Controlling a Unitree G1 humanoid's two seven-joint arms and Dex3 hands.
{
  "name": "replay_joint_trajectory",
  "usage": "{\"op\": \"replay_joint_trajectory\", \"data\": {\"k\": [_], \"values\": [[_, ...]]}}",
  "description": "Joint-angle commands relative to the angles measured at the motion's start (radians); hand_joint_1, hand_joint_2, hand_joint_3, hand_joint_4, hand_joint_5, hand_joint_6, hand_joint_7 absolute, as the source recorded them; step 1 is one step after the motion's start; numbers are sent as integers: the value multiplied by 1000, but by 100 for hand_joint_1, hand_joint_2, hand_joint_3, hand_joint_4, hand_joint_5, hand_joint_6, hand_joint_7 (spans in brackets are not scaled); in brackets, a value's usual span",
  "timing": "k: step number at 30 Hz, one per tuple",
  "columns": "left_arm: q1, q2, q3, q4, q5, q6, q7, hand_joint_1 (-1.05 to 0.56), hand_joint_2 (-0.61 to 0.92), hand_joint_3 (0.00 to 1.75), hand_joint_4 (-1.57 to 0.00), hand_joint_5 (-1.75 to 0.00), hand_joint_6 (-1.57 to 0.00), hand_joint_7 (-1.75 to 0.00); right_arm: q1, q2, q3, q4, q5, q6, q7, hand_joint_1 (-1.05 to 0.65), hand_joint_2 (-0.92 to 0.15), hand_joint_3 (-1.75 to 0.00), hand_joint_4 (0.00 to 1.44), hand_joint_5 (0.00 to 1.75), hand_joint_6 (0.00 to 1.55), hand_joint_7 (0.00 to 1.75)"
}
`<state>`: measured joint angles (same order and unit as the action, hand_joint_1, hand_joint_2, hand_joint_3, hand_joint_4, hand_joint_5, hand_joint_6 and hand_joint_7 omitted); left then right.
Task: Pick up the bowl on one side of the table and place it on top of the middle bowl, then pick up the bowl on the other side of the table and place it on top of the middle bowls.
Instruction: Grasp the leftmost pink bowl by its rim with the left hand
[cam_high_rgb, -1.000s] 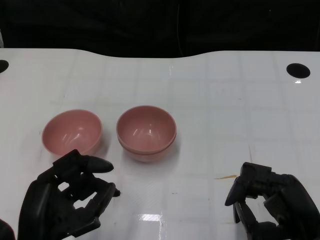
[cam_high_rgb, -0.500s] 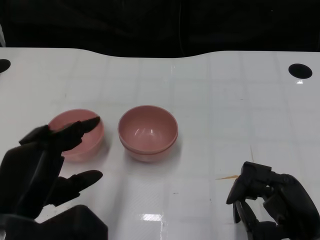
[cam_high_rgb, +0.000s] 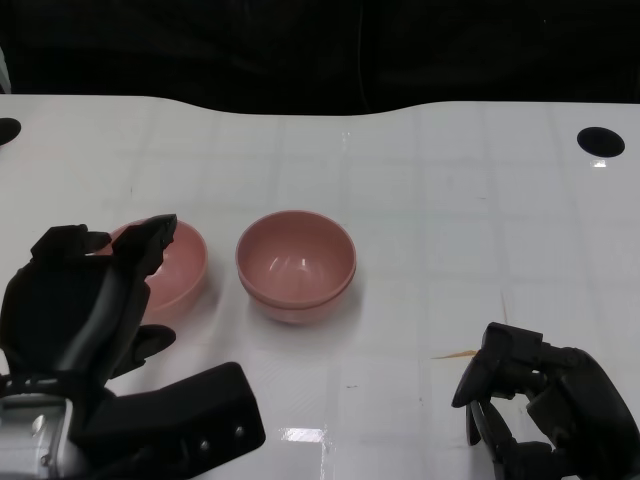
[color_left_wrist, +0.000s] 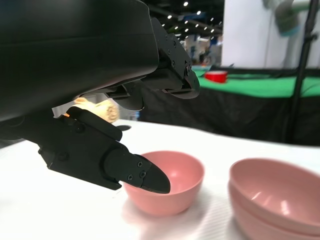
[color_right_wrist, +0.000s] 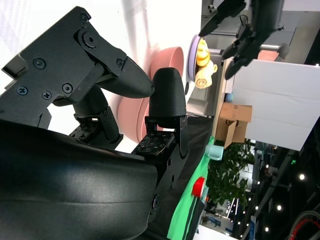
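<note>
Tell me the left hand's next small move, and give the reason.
Probably lower the left hand a little further and close its fingers on the rim of the single pink bowl. The hand is open right at that bowl without gripping it, and the middle stack already holds two bowls, so this one looks like the last to go.

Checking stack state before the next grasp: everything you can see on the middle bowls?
The middle bowls are two pink bowls, glossy and plastic-looking, nested one inside the other; a second rim shows just below the top one. They stand upright on the white table, empty, apart from the single pink bowl beside them. Neither hand touches them.
</note>
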<state>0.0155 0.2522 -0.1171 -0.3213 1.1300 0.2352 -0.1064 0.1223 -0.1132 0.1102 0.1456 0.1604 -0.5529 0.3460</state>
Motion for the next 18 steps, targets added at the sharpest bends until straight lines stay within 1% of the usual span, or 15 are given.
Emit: {"op": "replay_joint_trajectory", "data": {"k": [1,7,12,16,18], "values": [[-52,3,-37,58,66,76,-55,-51,87,0,-38,-25,-40,0,0,0,-15,1,0,9,1,-11,-38,-136,82,166,82,140],[-126,8,-100,190,112,146,-56,-51,86,0,-47,-14,-40,0,0,0,-17,0,-2,5,3,-11,-38,-136,83,165,83,139],[-187,29,-135,321,92,144,-14,-49,89,1,-52,-9,-42,-1,1,1,-18,-2,4,8,8,-11,-38,-135,83,165,83,137],[-239,34,-161,431,61,131,33,-47,90,1,-55,-7,-44,-1,3,2,-19,-4,0,11,7,-11,-38,-135,83,164,84,137],[-268,34,-175,485,48,132,37,-48,90,1,-56,-6,-45,-1,2,4,-19,-3,3,9,9,-12,-39,-135,83,164,84,136]]}}
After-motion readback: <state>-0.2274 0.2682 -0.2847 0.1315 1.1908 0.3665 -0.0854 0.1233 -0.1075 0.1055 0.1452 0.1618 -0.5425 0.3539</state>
